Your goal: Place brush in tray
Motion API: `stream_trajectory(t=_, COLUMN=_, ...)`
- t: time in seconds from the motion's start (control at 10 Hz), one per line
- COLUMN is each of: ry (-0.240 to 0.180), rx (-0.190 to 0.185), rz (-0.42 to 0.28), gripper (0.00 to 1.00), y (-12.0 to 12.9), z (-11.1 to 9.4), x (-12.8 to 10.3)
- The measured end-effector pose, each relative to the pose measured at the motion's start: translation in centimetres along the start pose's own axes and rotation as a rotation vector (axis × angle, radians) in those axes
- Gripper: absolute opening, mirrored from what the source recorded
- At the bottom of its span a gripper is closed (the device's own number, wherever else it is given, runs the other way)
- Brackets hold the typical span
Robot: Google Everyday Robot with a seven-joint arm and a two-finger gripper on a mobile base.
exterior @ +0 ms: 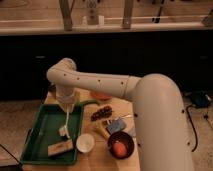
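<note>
The green tray point(42, 131) lies on the left part of the wooden table. My gripper point(66, 103) hangs over the tray's far right part at the end of the white arm. It is shut on the top of the slim white brush point(66, 120). The brush hangs almost upright from it, and its head point(63, 131) is at or just above the tray floor. A tan wooden block point(60, 148) lies in the tray's near right corner.
A white cup point(85, 143) stands just right of the tray. A dark round bowl point(128, 140) holds an orange ball point(119, 148). A blue item point(116, 125), a dark bunch point(101, 112) and an orange item point(101, 96) lie on the table's right side.
</note>
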Motion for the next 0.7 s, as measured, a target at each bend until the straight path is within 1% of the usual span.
stream_trajectory(t=0.2, ry=-0.008, rx=-0.003, rz=-0.011, gripper=0.01, y=-0.39, z=0.41, x=-0.19)
stream_trajectory(t=0.7, ry=-0.020, rx=-0.006, rz=-0.024, gripper=0.01, y=-0.71, z=0.91, x=0.33)
